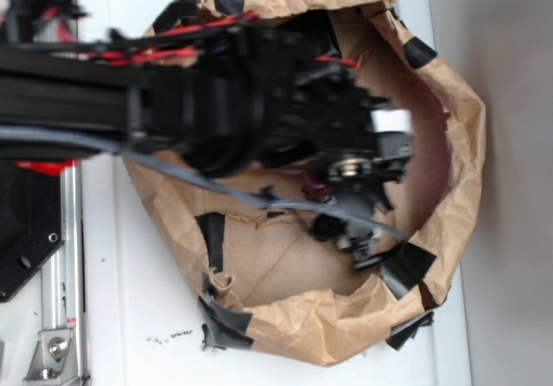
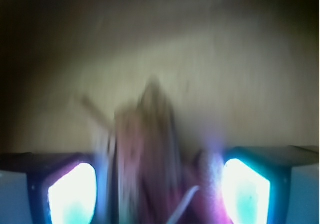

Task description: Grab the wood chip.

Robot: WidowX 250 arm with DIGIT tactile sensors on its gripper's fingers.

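Note:
The wrist view is blurred. The wood chip (image 2: 147, 144), a long brown piece, stands up between my two glowing fingers and reaches past them toward the paper floor. My gripper (image 2: 159, 189) is open, its pads wide apart on either side of the chip. A pink plush (image 2: 210, 189) lies against the right finger (image 2: 245, 189). In the exterior view my gripper (image 1: 346, 209) hangs low inside the paper nest. There the arm hides the chip, and only a bit of the pink plush (image 1: 316, 188) shows.
A crumpled brown paper wall (image 1: 449, 144) rings the work area, held with black tape patches (image 1: 406, 265). A grey cable (image 1: 199, 179) crosses the nest. A metal rail (image 1: 60, 300) and black base lie at the left on the white table (image 1: 130, 317).

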